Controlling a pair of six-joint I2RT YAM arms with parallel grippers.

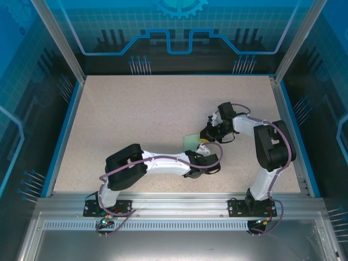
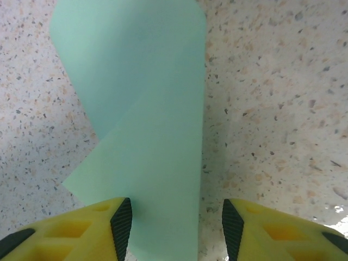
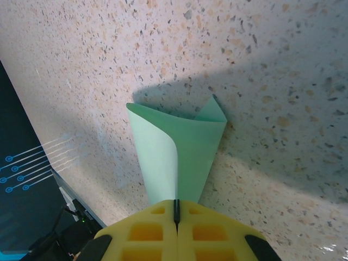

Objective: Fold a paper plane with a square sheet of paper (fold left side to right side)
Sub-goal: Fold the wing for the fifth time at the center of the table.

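Note:
The square sheet of paper (image 1: pixel 191 141) is pale mint green and curled over on itself near the table's middle. My right gripper (image 3: pixel 175 211) is shut on one edge of the sheet (image 3: pixel 187 147), holding it rolled into a cone above the table. My left gripper (image 2: pixel 176 223) is open, its yellow fingers (image 2: pixel 81 228) on either side of the paper's lower part (image 2: pixel 157 163), with the left pad close to the sheet and the right pad apart from it. From above, my left gripper (image 1: pixel 202 163) sits just below the paper and my right gripper (image 1: pixel 205 137) just to its right.
A speckled beige tabletop (image 1: pixel 152 114) lies all around the paper. A blue rim and dark walls (image 1: pixel 70 103) bound the table. The two arms cross the near middle, their bases at the front rail (image 1: pixel 179 209).

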